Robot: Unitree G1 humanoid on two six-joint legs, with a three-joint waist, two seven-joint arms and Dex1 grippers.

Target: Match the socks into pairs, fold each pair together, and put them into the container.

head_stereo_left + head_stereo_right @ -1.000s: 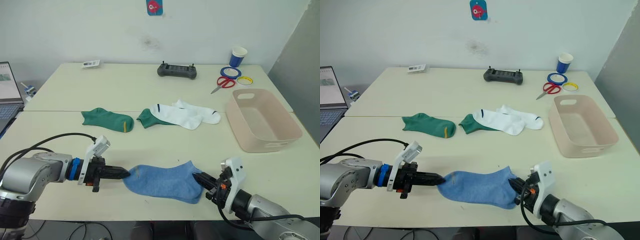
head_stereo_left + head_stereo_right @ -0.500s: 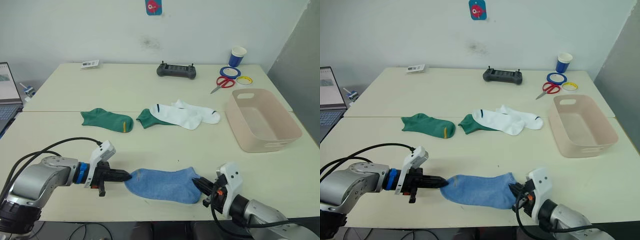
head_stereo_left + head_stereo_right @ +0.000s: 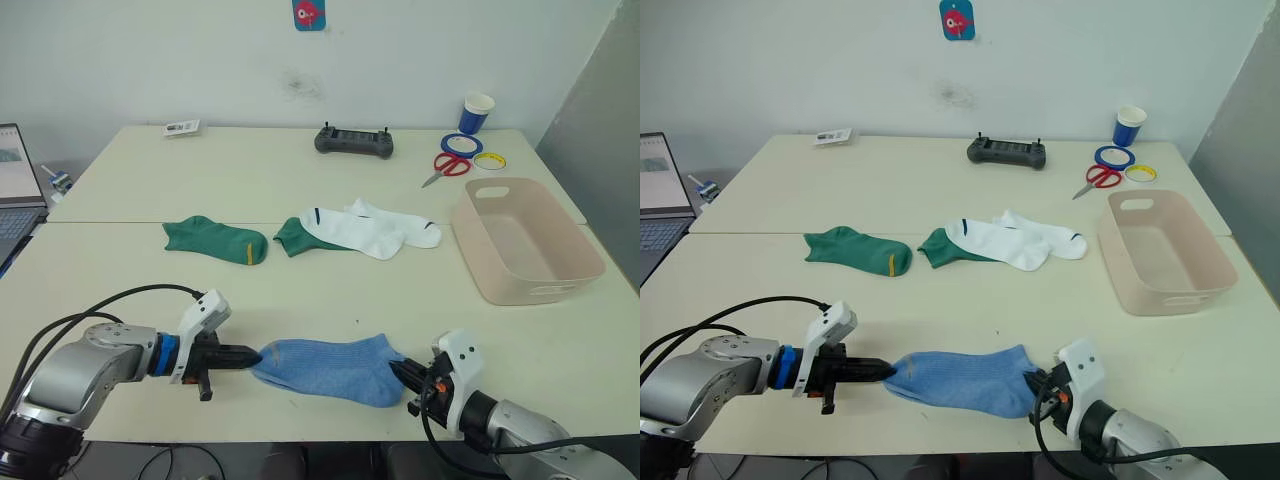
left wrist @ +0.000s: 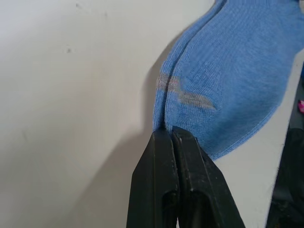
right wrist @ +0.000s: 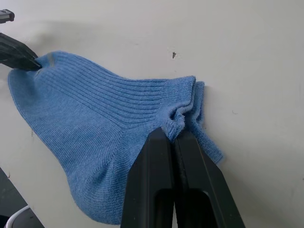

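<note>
Both hands (image 3: 262,353) pinching blue socks (image 3: 328,368), tub (image 3: 525,241) (nothing inside)

bare table (image 3: 330,295) is sitting open ahead of the blue socks (image 3: 325,367), green sock (image 3: 215,239) and container (image 3: 525,240) are standing further back

Left end effector (image 4: 170,135): two black fingers (image 4: 154,185) rise from the bottom centre of the frame, pressed together with no gap visible between them. Tips are clamped on the edge of the light blue socks (image 4: 228,80). Two stacked fabric edges are visible running from the tips up toward the top right of the frame, so two layers lie one on the other. Small greyish mark on the knit just above the tips. Fabric fills the upper right. Pale tabletop (image 4: 71,109) occupies the left half. Dark, blurred object at the lower right edge; cannot identify.
</note>
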